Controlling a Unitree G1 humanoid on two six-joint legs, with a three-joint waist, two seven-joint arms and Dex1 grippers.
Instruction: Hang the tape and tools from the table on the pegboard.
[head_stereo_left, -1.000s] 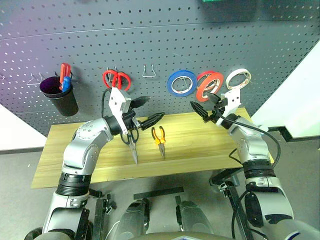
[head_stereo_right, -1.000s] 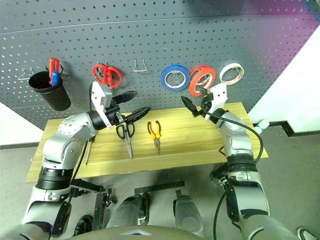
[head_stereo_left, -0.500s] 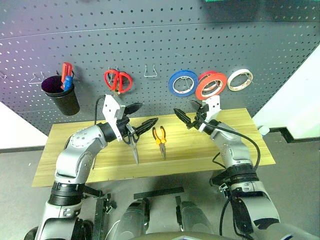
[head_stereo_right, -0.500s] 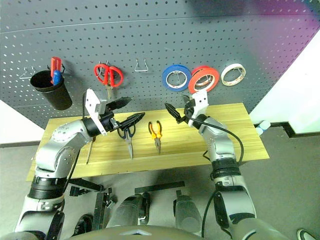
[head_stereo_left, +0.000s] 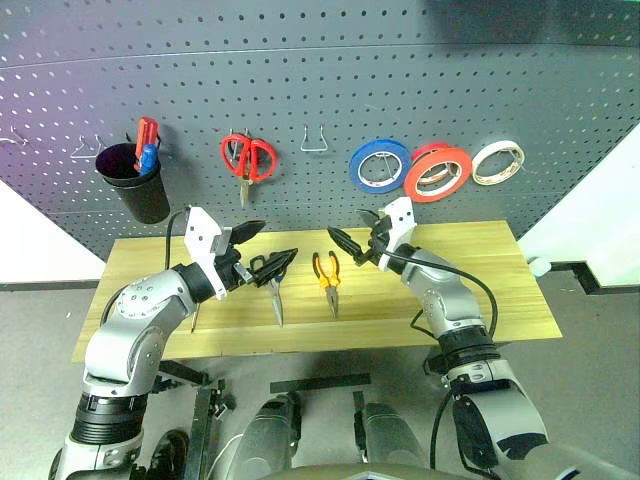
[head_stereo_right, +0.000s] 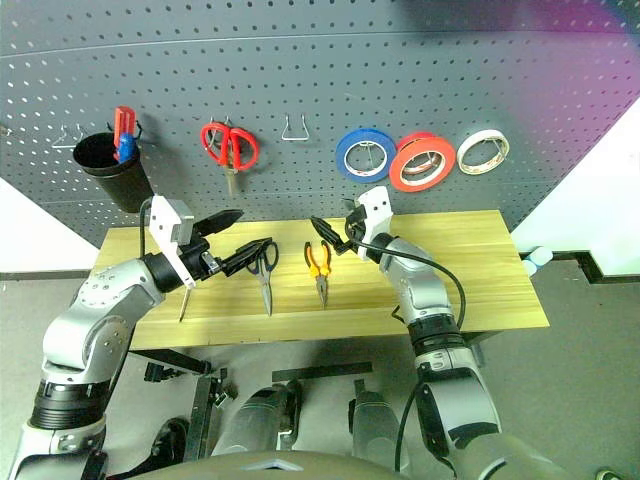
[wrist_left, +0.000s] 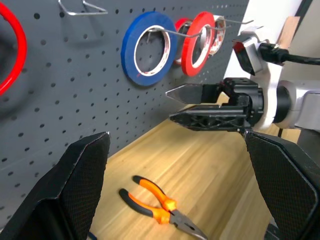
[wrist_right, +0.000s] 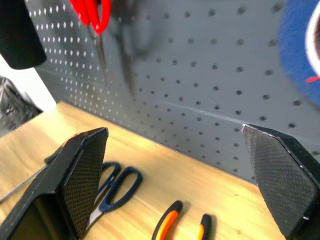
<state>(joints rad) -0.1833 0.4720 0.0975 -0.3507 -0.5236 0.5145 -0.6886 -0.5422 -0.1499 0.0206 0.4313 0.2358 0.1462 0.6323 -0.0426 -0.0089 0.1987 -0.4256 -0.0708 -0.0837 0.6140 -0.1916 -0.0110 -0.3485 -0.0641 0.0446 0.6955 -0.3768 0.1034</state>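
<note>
The orange-red tape (head_stereo_left: 438, 173) hangs on a hook of the dark grey pegboard (head_stereo_left: 400, 80). On the wooden table (head_stereo_left: 480, 290) lie the dark-handled scissors (head_stereo_left: 272, 285), the pliers (head_stereo_left: 328, 277) and the thin screwdriver (head_stereo_right: 184, 305). My left gripper (head_stereo_left: 278, 240) hovers open and empty above the scissors' handles, pointing right. My right gripper (head_stereo_left: 345, 228) hovers open and empty just right of the pliers, pointing left. The left wrist view looks at the right gripper (wrist_left: 200, 102) above the pliers (wrist_left: 162, 205).
Also on the pegboard are a blue tape ring (head_stereo_left: 380, 165), a white ring (head_stereo_left: 498, 162), red-handled scissors (head_stereo_left: 248, 157), an empty wire hook (head_stereo_left: 316, 140) and a black cup (head_stereo_left: 132, 185) with tools. The table's right half is bare.
My right gripper has swung left and down from the hanging tapes to above the table's middle. My left gripper has drawn back to the left and sunk a little. Both stayed open.
</note>
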